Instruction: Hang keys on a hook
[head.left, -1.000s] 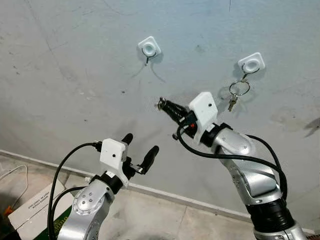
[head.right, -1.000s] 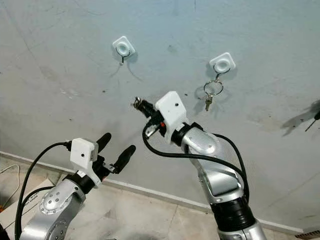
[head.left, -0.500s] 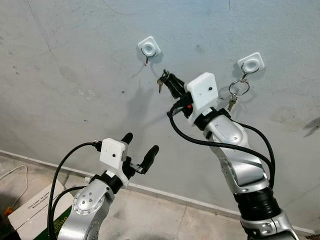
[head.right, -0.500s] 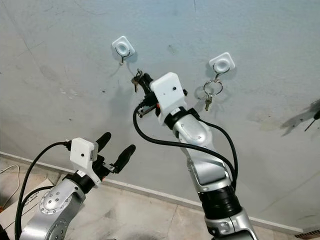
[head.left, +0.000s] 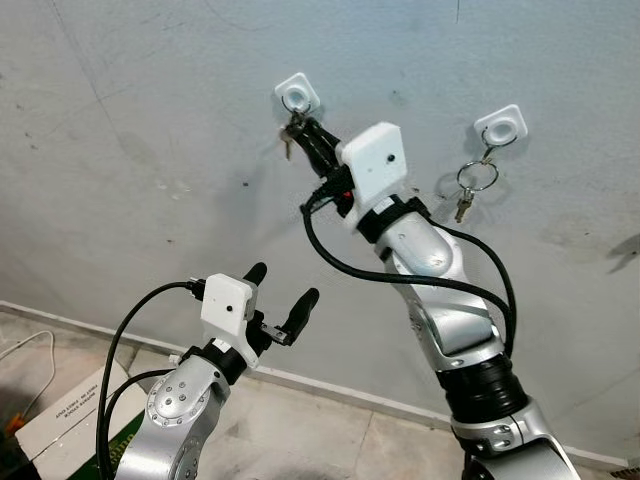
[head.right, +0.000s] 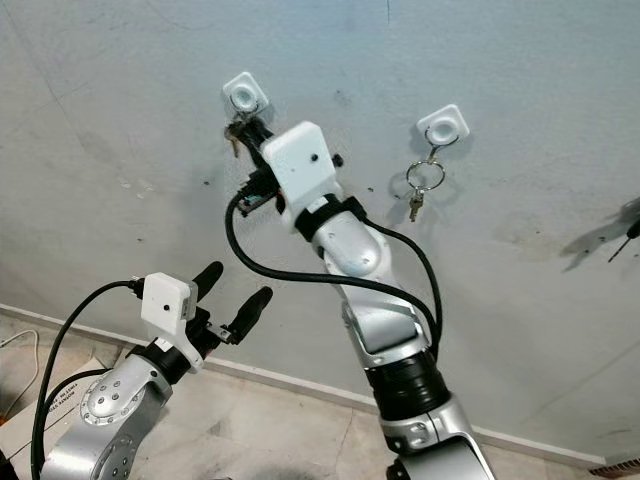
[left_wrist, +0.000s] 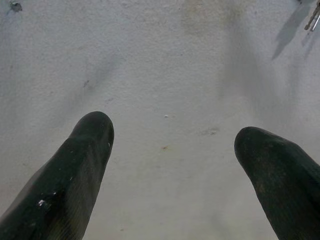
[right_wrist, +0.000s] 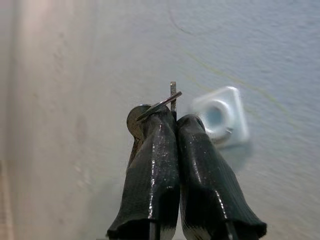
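Against the grey wall (head.left: 150, 120), just under the left of two white hook mounts (head.left: 298, 93), we have our right gripper (head.left: 300, 130) raised high with its jaws clenched on the keys (head.left: 287, 140). The reach looks deliberate: the arm stretches up and across so the fingertips arrive right beneath the small metal hook hanging from that mount, which is where the ring has to catch. In the right wrist view the two black fingers (right_wrist: 160, 165) press flat together and pinch the key ring (right_wrist: 159, 106) at its edge, so the ring stands proud of the tips with the mount (right_wrist: 220, 116) just beside it, slightly blurred. We judge that this edge-on pinch leaves the ring's opening free to slip over the hook. The ring's long line runs roughly along the fingers, toward the wall, while the keys themselves dangle down and a little to the left of the tips, their long axis near vertical. Whether the ring already touches the hook we cannot tell. The second mount (head.left: 501, 125), well to the right, carries another ring with a key (head.left: 470, 185) hanging straight down from its hook. Our left gripper (head.left: 278, 300) sits low and idle, jaws spread wide and empty, pointed at bare wall.
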